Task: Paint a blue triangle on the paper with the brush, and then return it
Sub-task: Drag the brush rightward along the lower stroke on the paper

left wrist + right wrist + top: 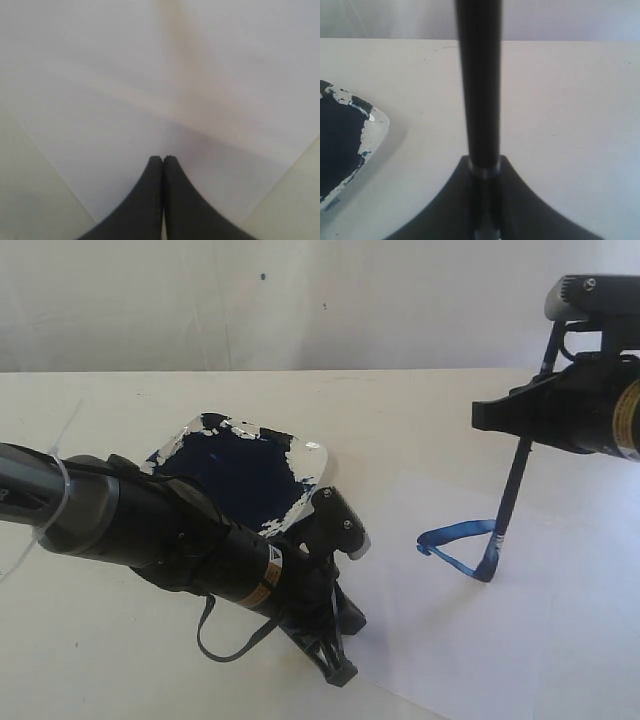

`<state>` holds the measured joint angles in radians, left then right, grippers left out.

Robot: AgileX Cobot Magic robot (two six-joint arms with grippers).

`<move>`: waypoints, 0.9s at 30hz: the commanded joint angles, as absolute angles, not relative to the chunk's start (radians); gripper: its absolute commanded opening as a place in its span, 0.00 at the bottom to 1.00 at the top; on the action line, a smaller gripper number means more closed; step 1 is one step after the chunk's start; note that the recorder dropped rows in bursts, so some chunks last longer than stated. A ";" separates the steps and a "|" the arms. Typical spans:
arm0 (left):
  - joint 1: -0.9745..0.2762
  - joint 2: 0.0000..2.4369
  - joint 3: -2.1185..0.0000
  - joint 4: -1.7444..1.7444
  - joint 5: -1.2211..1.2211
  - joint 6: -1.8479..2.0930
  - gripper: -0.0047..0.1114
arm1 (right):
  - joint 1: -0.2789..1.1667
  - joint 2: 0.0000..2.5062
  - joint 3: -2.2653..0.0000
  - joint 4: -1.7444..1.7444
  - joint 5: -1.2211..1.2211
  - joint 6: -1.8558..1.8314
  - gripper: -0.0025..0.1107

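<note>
The white paper [520,640] lies on the cream table at the right. On it is the blue triangle [455,532], an uneven outline with its right side under the brush. The black-handled brush [512,490] stands steeply, its blue tip touching the paper at the triangle's lower corner. My right gripper [510,415] is shut on the brush; the handle [480,75] rises from between the fingers [451,185]. My left gripper [335,672] is shut with nothing in it, its tips [162,159] down on the paper [125,100] near its left corner.
A clear square dish [315,455] with a dark navy paint pool sits behind the left arm; its rim [375,130] also shows in the right wrist view. A loose black cable [215,645] hangs under the left arm. A pale wall runs behind the table.
</note>
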<state>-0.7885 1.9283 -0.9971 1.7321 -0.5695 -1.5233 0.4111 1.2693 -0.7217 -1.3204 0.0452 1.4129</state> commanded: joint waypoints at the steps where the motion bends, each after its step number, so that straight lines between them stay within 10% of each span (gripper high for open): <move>1: -0.793 1.927 -1.001 1.744 -0.574 -1.521 0.04 | 0.410 1.228 -0.693 -1.307 0.100 1.415 0.02; 27: -0.793 1.927 -1.001 1.744 -0.575 -1.521 0.04 | 0.410 1.146 -0.690 -1.311 0.070 1.409 0.02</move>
